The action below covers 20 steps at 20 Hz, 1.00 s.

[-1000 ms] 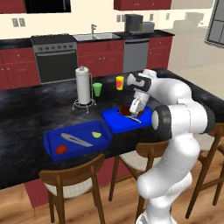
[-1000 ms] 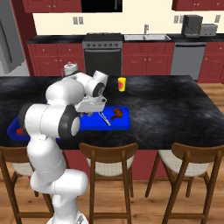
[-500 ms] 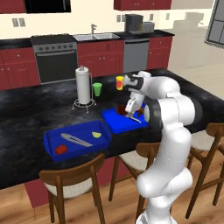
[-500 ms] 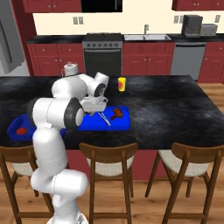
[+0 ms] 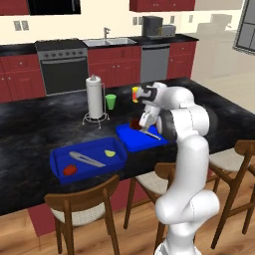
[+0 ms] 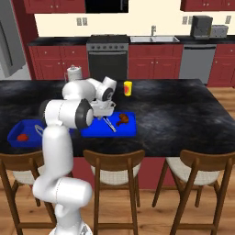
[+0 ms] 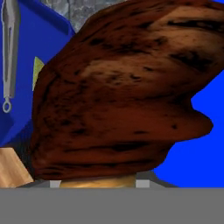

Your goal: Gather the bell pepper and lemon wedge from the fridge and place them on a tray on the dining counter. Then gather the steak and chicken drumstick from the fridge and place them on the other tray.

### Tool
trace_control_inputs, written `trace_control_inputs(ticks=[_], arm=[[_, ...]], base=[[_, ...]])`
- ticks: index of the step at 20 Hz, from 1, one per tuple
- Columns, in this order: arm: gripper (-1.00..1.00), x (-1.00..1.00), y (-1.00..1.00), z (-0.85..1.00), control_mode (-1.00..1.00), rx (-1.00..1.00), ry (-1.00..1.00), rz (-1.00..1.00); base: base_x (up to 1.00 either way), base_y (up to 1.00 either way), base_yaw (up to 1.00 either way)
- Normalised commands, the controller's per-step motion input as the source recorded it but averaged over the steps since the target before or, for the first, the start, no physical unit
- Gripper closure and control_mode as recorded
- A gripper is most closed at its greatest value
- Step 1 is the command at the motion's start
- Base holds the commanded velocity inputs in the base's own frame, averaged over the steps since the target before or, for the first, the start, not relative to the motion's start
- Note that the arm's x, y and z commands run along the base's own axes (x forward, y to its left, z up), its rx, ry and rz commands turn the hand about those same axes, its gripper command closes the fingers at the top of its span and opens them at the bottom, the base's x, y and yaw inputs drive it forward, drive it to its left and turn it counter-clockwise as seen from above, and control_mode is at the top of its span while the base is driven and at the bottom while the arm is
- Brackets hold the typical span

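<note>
The black table (image 5: 30, 124) and everything standing on it were seen in the same places as a second before, so the base had not been driven. The white arm (image 5: 185, 149) had been redrawn most: its elbow, slung low and out to the side earlier, was now raised and folded upright over the stools.

Two blue trays were set on the table. The left tray (image 5: 57, 159) was unchanged, and the right tray (image 6: 129, 131) lay under the end effector (image 6: 106, 114). The end effector had been shifted a little along that tray, away from the left tray, and was held low over it.

In the hand view a brown seared piece of meat (image 7: 118, 92) was pressed close against the camera and covered the fingertips. Whether it was clamped or the jaws merely stood around it could not be told, but it was the steak, not the drumstick.

In the right base view a drumstick-shaped meat (image 6: 122, 119) was seen on the right tray, just beside the end effector. A grey utensil (image 6: 110, 125) lay on that tray too.

On the left tray the bell pepper (image 5: 69, 170) sat at the near corner, and the lemon wedge (image 5: 110, 153) lay toward the other end.
</note>
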Motion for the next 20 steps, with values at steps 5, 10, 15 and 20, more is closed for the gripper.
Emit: trace_control_inputs(ticks=[5,10,15,20], arm=[[1.0,0.36,0.02,-0.36,-1.0,-0.01,0.0,0.0],[1.0,0.12,0.09,-0.15,-1.0,0.0,0.0,0.0],[1.0,0.0,0.11,-0.11,-1.0,0.0,0.0,0.0],[1.0,0.0,0.04,-0.25,-1.0,-0.01,0.0,0.0]], base=[[0.0,0.0,0.0],[0.0,0.0,0.0],[0.0,0.0,0.0],[0.0,0.0,0.0]])
